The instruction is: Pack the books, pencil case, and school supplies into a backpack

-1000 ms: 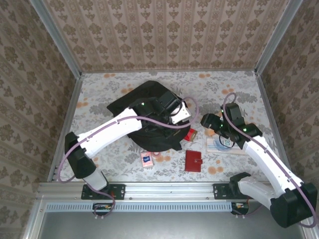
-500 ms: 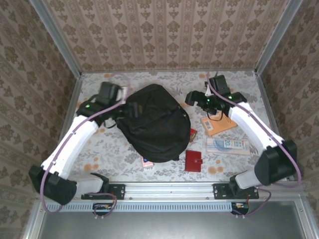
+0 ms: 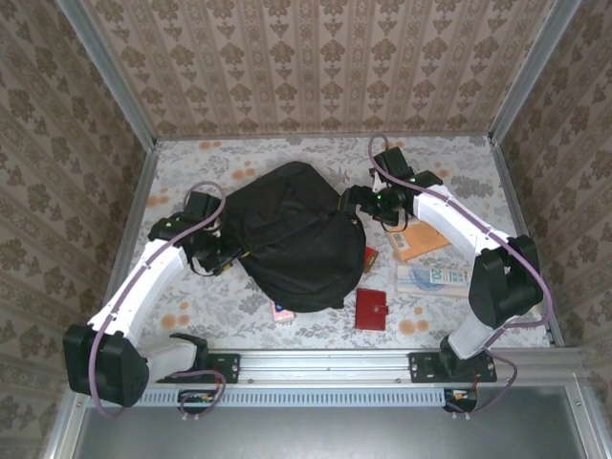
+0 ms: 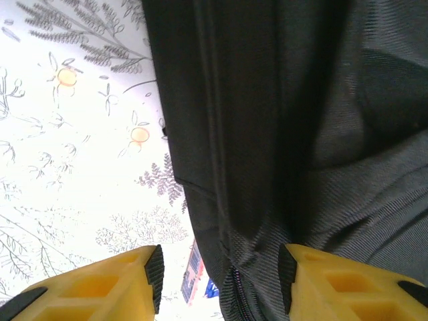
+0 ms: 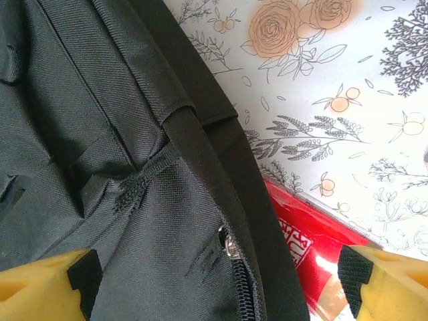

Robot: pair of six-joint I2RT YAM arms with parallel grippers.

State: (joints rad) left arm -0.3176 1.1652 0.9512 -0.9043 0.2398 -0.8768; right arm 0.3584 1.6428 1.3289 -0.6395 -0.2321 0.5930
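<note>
Stage: early, nothing packed | large black fabric backpack (image 3: 292, 239) centre of worktop (image 3: 459, 172), apparently zipped | orange-tan paperback (image 3: 426, 239) at its 3 o'clock, pink card (image 3: 281, 307) at 6, both outside | left pincer (image 4: 217, 267) half-open astride backpack edge, right pincer (image 5: 217, 274) wide open, both empty

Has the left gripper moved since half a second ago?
Yes. In the top view, the left gripper moved toward the near rail, along the backpack's left edge.

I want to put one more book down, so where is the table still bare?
Bare: the far-left corner between the backpack and the back wall, and the near-left patch between the left arm and the pink card. Crowded: right of the backpack, with orange book, pale stack, red case.
</note>
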